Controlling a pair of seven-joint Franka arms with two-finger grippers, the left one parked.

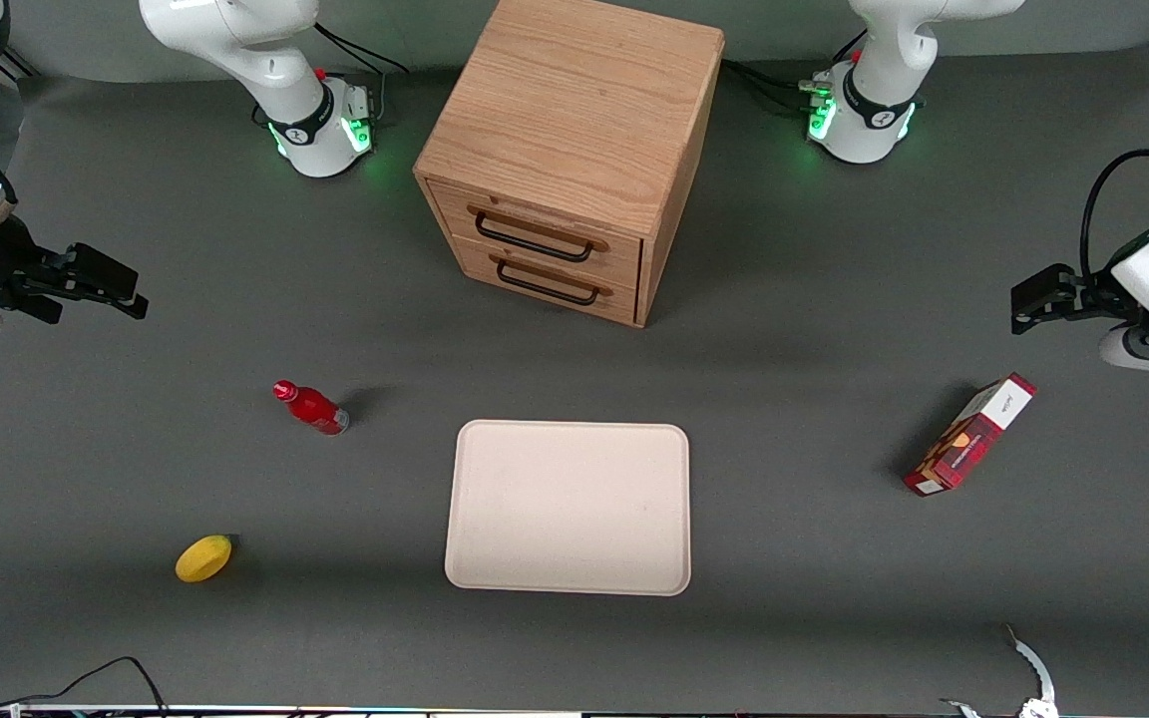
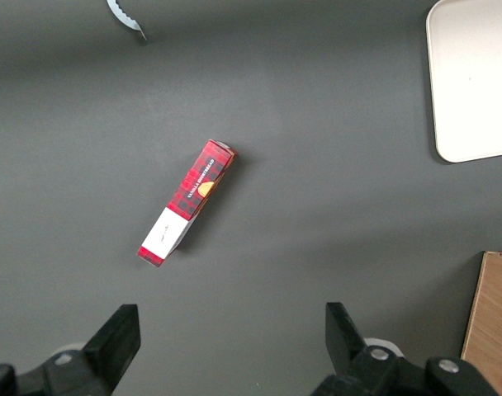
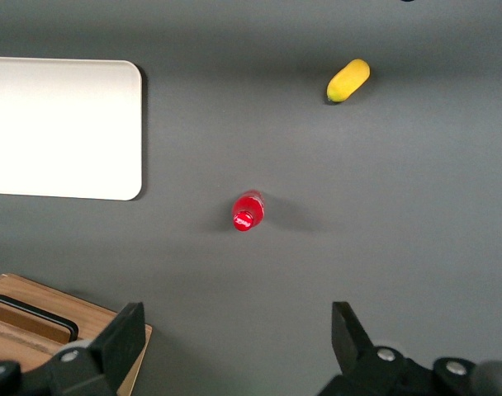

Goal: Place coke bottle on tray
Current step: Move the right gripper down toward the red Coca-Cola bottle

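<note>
Lemon [image 1: 203,557] nearest camera. Coke bottle [image 1: 312,407] upright at tray's [image 1: 569,508] ten o'clock, untouched; gripper [image 1: 121,287] parked high, fingers spread, ready to descend.

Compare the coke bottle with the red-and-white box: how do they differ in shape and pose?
The coke bottle is round and small and stands upright; the red-and-white box is rectangular, longer, and lies flat. The bottle is toward the working arm's end, where the gripper hovers open; the box is toward the parked arm's. Both are red and rest on the table, off the tray.
</note>
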